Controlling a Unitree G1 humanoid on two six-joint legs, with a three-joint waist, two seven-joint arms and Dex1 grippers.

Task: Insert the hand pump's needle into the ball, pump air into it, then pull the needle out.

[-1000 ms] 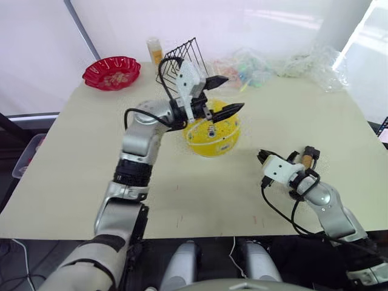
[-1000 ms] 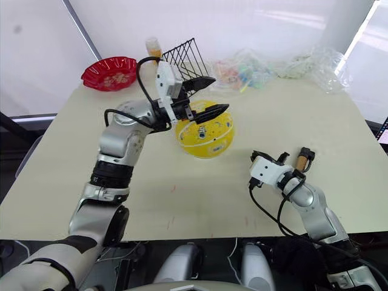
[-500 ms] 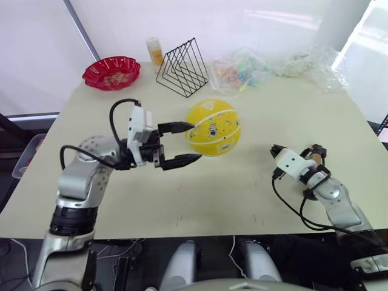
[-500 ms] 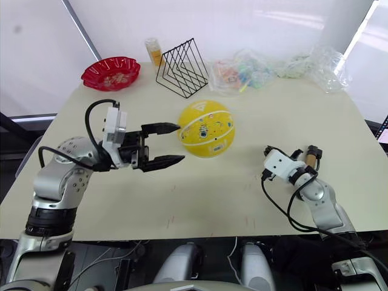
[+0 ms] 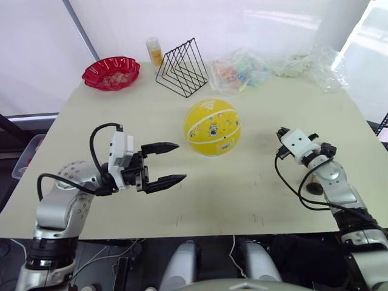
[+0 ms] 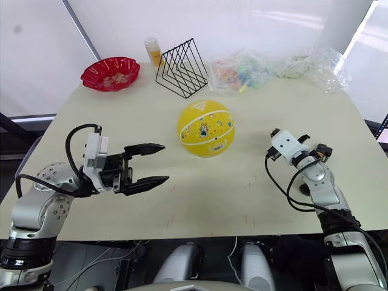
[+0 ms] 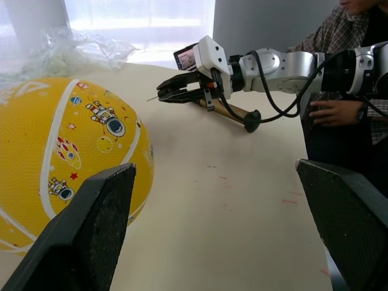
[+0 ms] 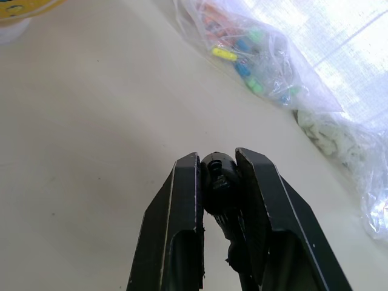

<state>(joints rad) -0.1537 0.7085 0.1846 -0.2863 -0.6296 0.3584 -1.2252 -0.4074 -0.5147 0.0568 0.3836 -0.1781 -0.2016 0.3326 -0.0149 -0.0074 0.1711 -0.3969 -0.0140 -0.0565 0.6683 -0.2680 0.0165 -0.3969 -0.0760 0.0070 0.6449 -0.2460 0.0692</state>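
Note:
The yellow ball (image 5: pixel 212 127) with white seams and small prints rests at the middle of the table. My left gripper (image 5: pixel 180 162) is open, level with the tabletop, a hand's width to the ball's near left and not touching it. To the ball's right, my right gripper (image 8: pixel 217 160) is shut on the black fitting (image 8: pixel 218 182) of the needle. The thin silver needle (image 7: pixel 151 97) points toward the ball from a distance. The brass hand pump (image 7: pixel 227 109) trails behind that gripper, its black knob (image 7: pixel 251 121) low by the table. The gripper's black cable (image 5: pixel 290 188) loops under the arm.
A red bowl (image 5: pixel 111 72), a small bottle (image 5: pixel 154 51) and a black wire rack (image 5: pixel 182 66) stand along the far left. Clear plastic bags (image 5: pixel 242 70) with coloured bits lie far right. A person (image 7: pixel 339 91) sits beyond the right arm.
My left gripper has drawn back toward the near left, staying open. My right gripper has moved farther right and away with the needle.

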